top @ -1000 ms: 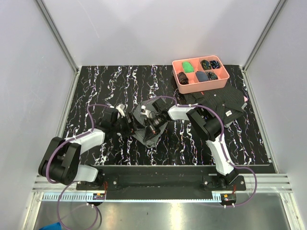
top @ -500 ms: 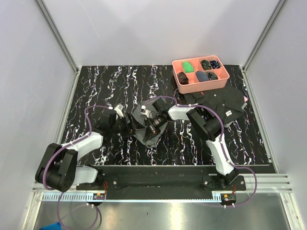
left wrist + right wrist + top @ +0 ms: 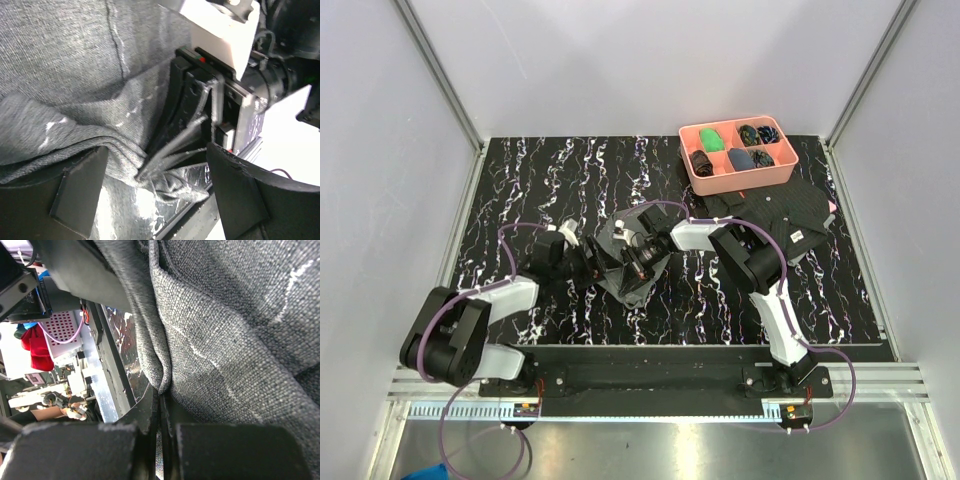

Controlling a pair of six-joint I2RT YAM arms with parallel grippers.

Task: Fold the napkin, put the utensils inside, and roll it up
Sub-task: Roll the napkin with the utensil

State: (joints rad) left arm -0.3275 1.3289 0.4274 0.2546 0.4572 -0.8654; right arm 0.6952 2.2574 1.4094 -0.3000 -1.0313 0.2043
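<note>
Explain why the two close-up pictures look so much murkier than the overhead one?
Top external view: even light, everything sharp, down to the table's white veins. Left wrist view: the napkin weave is crisp, but the left end effector sits too close, dark and blurred, and the right side is blown out white. Right wrist view: weave sharp, right end effector out of focus.

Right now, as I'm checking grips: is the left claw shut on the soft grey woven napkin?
No, the left claw stands wide open, its dark fingers well apart around the grey woven napkin.
</note>
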